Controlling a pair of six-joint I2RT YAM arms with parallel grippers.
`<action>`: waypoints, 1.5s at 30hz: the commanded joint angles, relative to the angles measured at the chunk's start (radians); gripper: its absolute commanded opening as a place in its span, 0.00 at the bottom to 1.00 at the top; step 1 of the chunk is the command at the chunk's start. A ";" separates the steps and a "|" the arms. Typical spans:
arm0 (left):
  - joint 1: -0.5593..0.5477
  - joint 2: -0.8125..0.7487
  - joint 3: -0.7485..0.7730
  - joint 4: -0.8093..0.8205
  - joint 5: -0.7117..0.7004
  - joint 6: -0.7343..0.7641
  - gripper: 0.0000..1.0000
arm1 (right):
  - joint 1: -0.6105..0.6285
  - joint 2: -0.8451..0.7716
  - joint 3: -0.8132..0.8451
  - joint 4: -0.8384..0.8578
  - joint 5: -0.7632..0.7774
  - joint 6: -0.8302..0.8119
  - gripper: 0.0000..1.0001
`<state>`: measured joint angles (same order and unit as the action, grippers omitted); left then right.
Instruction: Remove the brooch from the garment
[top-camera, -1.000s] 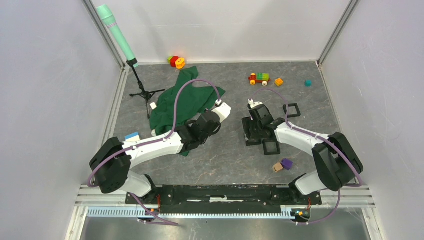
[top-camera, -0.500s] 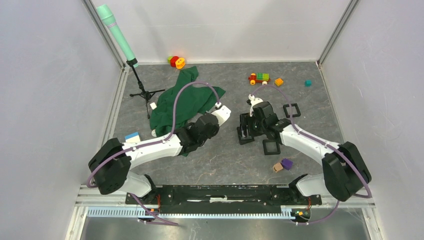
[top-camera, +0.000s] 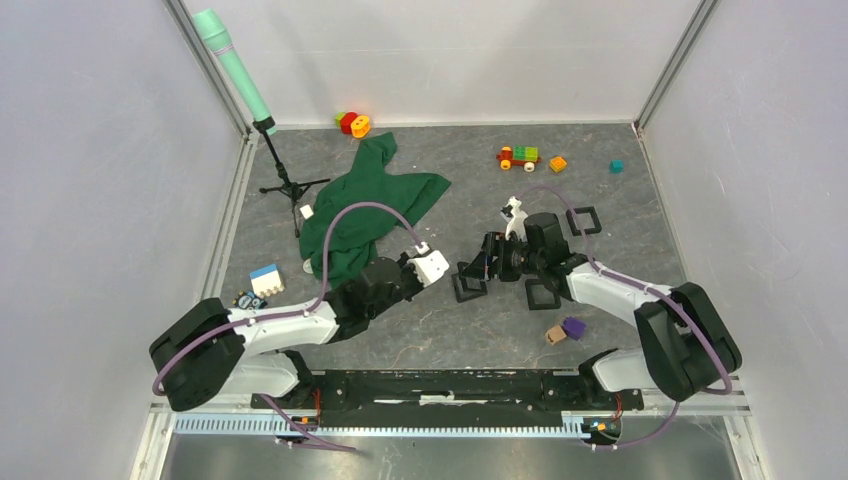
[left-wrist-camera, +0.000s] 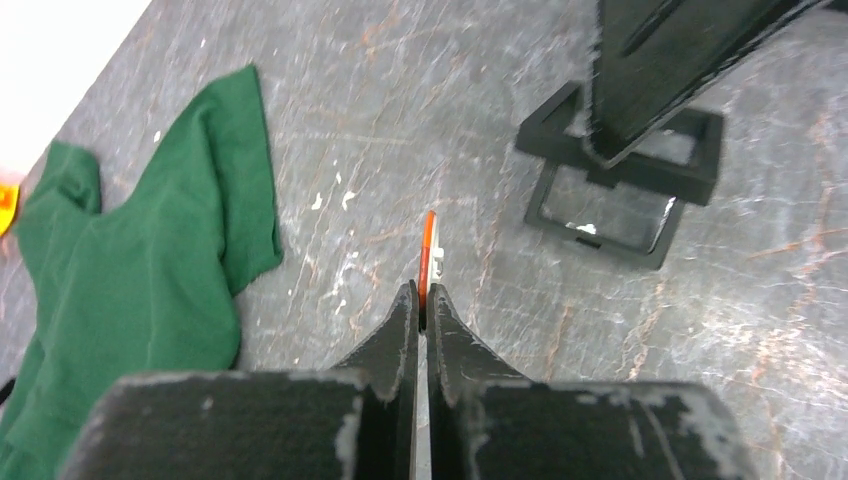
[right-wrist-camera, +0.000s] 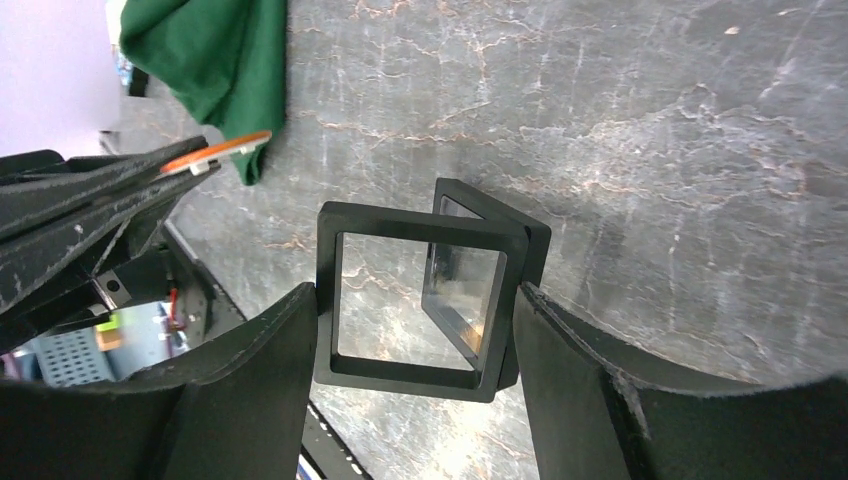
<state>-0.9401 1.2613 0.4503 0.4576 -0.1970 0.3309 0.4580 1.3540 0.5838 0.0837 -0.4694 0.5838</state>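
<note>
The green garment (top-camera: 365, 205) lies crumpled at the back left; it also shows in the left wrist view (left-wrist-camera: 130, 280) and in the right wrist view (right-wrist-camera: 215, 50). My left gripper (left-wrist-camera: 421, 300) is off the cloth, over bare table, shut on the brooch (left-wrist-camera: 428, 255), a thin disc seen edge-on, orange on one side and white on the other. The brooch also shows in the right wrist view (right-wrist-camera: 215, 152). My right gripper (right-wrist-camera: 415, 300) is shut on a black square frame (right-wrist-camera: 410, 220), hinged open, held just right of the left gripper (top-camera: 443, 272).
Two more black square frames (top-camera: 542, 293) (top-camera: 583, 220) lie near the right arm. Purple (top-camera: 572, 326) and tan (top-camera: 554, 335) blocks sit in front of them. A toy train (top-camera: 518, 156) and small blocks are at the back. A mint microphone stand (top-camera: 235, 70) is at the far left.
My left gripper has drawn back off the green garment toward the near middle, uncovering the cloth. My right gripper has swung left with the black frame toward the left gripper.
</note>
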 joint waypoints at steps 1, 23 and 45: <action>-0.005 -0.034 0.023 0.017 0.147 0.092 0.02 | -0.024 0.035 -0.024 0.201 -0.159 0.102 0.66; -0.007 0.083 -0.131 0.383 0.303 0.250 0.02 | -0.056 0.138 -0.156 0.570 -0.316 0.373 0.63; -0.010 0.152 -0.086 0.414 0.340 0.255 0.02 | -0.056 0.155 -0.150 0.568 -0.305 0.368 0.62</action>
<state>-0.9447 1.3937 0.3271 0.8116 0.1123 0.5545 0.4046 1.5066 0.4313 0.6136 -0.7658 0.9497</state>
